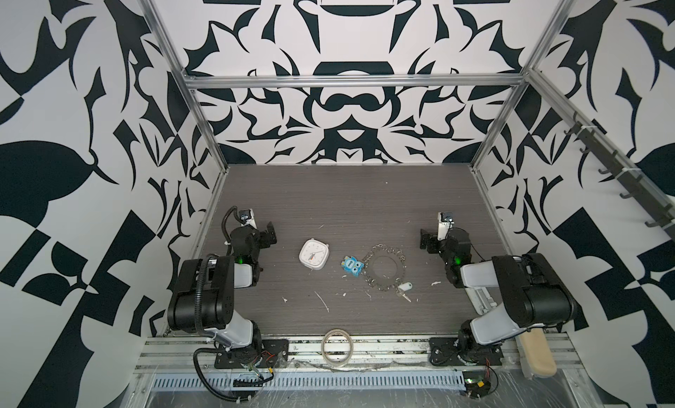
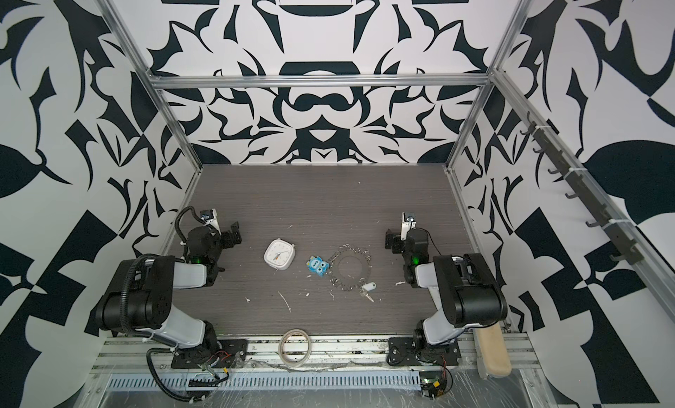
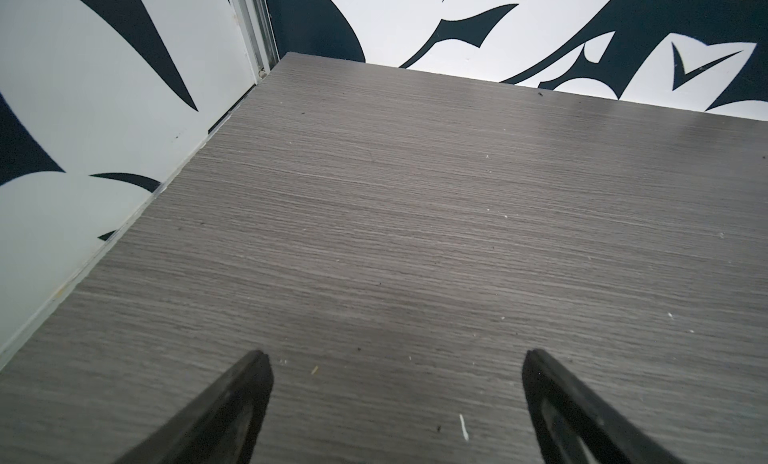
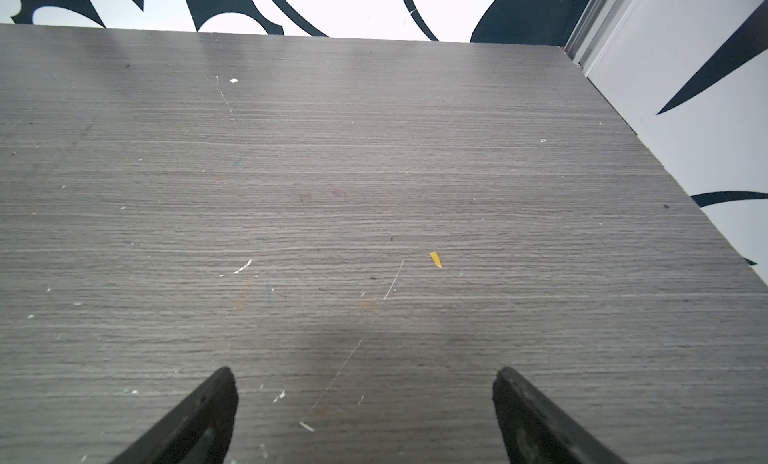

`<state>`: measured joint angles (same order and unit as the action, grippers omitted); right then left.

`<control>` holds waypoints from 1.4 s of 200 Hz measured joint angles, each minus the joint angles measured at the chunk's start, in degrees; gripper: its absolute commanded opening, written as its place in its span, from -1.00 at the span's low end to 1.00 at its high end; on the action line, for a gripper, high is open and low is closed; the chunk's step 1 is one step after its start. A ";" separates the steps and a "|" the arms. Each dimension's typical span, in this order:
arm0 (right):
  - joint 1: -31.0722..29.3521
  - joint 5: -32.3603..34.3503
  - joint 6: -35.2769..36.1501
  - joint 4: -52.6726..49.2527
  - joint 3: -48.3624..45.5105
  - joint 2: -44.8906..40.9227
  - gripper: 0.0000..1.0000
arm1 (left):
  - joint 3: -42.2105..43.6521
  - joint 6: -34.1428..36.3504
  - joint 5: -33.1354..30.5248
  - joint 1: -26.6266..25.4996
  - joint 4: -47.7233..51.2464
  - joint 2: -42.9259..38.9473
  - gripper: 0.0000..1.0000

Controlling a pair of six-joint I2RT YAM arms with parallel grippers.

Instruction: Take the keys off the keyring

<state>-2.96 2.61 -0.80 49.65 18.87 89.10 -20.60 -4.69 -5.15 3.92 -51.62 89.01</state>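
Observation:
The keyring (image 1: 370,274) (image 2: 334,275), an open loop of small wire rings, lies on the grey table right of centre in both top views. The keys (image 1: 404,288) (image 2: 368,287), a white tag and a small silver key, hang off its near right edge. My left gripper (image 1: 268,235) (image 2: 233,235) hovers open at the far left, well away from the ring. My right gripper (image 1: 425,240) (image 2: 391,242) stands open at the far right. Both wrist views show only bare table between each gripper's open fingers.
A white square clock (image 1: 314,255) lies left of centre. A blue owl toy (image 1: 353,267) touches the keyring's left side. A beige tape roll (image 1: 323,346) sits on the front rail. A beige handle (image 1: 537,355) lies at the front right. Patterned walls enclose the table (image 1: 347,205).

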 measured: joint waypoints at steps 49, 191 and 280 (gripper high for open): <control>0.00 0.00 0.00 0.00 0.00 0.00 0.98 | 0.00 0.00 0.00 0.00 0.00 0.00 0.98; 0.00 -0.02 0.02 0.00 0.00 0.00 0.98 | -37.86 -1.60 -5.68 -27.85 50.84 -14.91 0.98; -0.85 7.56 -14.10 -45.57 19.98 -29.00 0.93 | -58.29 -7.52 -6.10 -50.80 75.95 10.47 0.83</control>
<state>-3.81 10.17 -14.90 4.08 38.85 60.10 -78.89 -12.21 -11.25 -46.87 24.34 99.48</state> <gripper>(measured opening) 0.969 0.940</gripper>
